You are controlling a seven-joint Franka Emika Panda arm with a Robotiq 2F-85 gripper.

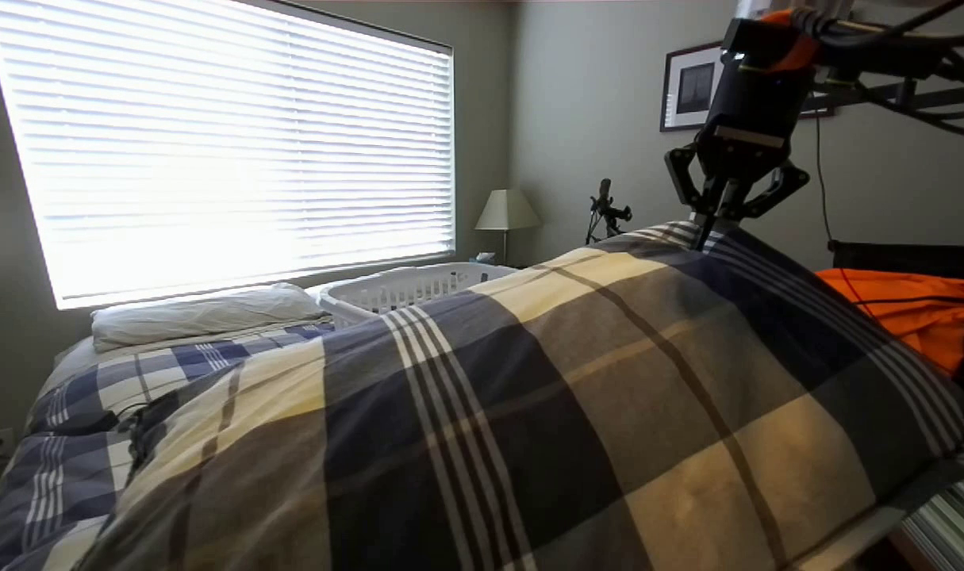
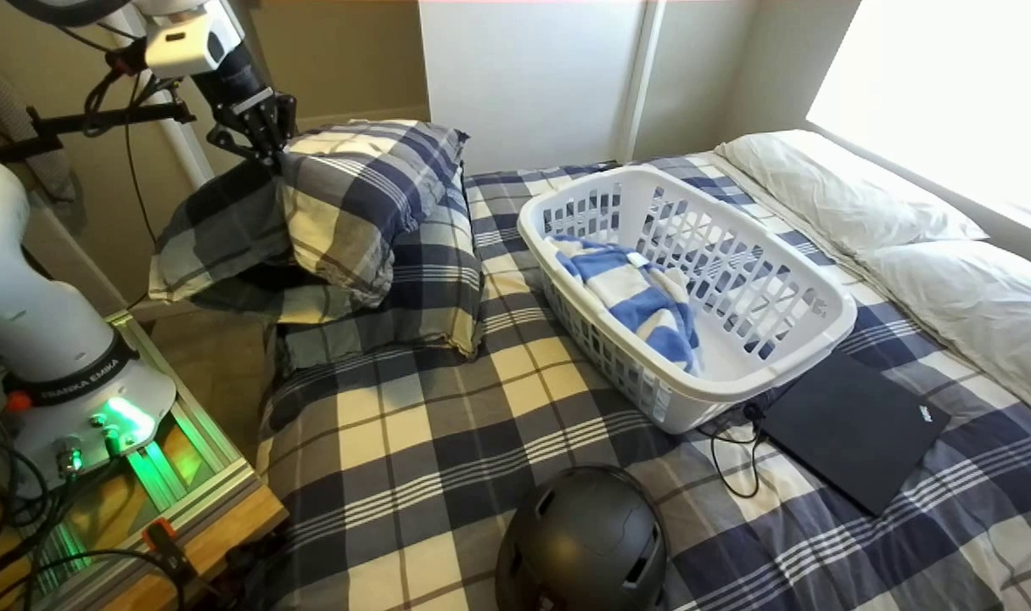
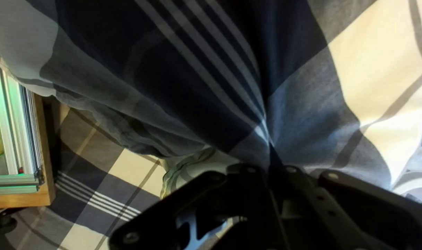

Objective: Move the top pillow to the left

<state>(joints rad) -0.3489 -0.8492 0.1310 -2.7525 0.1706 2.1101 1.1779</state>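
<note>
The top pillow, large and plaid in navy, cream and tan, fills the foreground of an exterior view (image 1: 529,381). It also shows in an exterior view (image 2: 354,178) on the matching plaid pillow (image 2: 430,263). The gripper (image 2: 273,159) is shut on a pinched fold of its upper cover, drawn up into a peak. Its left part sags out past the lower pillow. The gripper (image 1: 708,230) points down at the pillow's crest. In the wrist view the top pillow (image 3: 197,66) has creases running into the closed fingers (image 3: 268,168). The fingertips are hidden in cloth.
A white laundry basket (image 2: 693,382) with a blue-and-white cloth (image 2: 630,288) stands on the bed. A black helmet (image 2: 583,543) and a dark laptop (image 2: 854,433) lie near it. White pillows (image 2: 854,187) line the window side. The robot's base frame (image 2: 201,416) stands beside the bed.
</note>
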